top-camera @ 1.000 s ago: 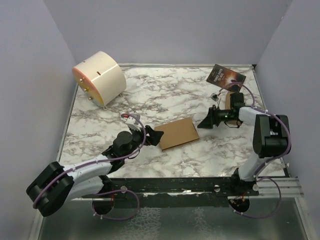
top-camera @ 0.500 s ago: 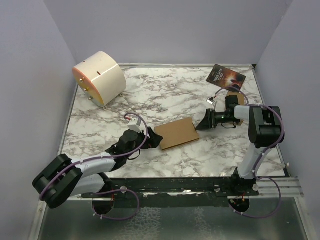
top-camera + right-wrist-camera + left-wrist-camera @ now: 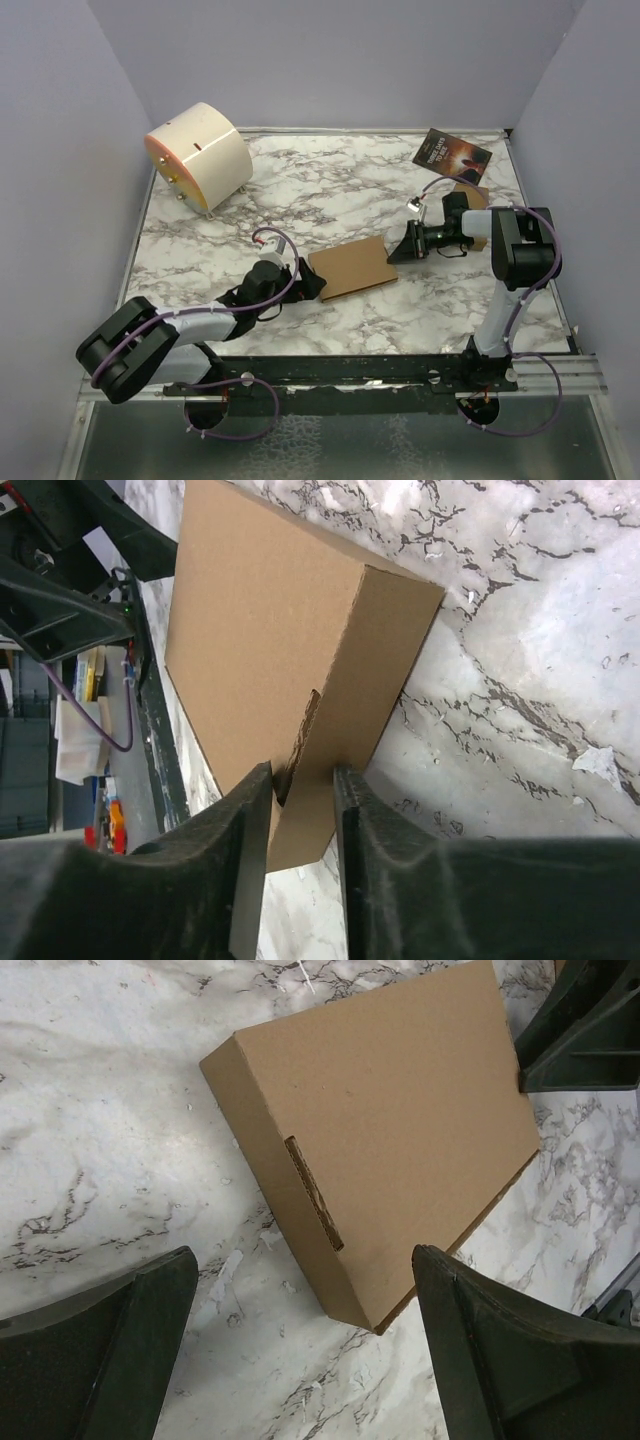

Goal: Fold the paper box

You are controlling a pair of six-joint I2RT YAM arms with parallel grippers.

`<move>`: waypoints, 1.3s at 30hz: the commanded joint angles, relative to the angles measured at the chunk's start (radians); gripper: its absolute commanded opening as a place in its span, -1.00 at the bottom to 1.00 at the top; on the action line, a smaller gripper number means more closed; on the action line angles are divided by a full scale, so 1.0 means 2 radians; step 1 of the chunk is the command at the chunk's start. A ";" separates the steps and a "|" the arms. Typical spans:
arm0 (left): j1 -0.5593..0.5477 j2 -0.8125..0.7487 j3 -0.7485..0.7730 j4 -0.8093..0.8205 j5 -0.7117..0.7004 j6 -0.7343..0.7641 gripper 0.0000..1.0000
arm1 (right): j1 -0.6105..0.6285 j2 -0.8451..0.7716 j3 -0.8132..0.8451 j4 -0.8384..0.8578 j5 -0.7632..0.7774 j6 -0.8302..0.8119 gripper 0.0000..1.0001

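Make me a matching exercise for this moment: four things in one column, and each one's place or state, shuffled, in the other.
Things:
1. paper box
2. left gripper
3. cream drum
4. dark booklet

Place or state:
A. far right corner
B. far left corner
C. open, at the box's left end
D. closed up, lying flat in the middle

Pairs: 1-D, 2-C, 3-B, 4-A
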 commanded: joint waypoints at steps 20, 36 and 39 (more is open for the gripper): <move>0.016 0.082 -0.001 0.125 0.047 -0.097 0.88 | -0.026 0.036 0.002 0.001 -0.006 0.025 -0.64; 0.016 0.113 -0.013 0.181 0.047 -0.133 0.82 | -0.046 0.049 -0.002 0.000 -0.002 0.024 -0.69; 0.016 0.125 -0.012 0.194 0.053 -0.135 0.80 | -0.046 0.045 0.000 -0.002 -0.002 0.020 -0.68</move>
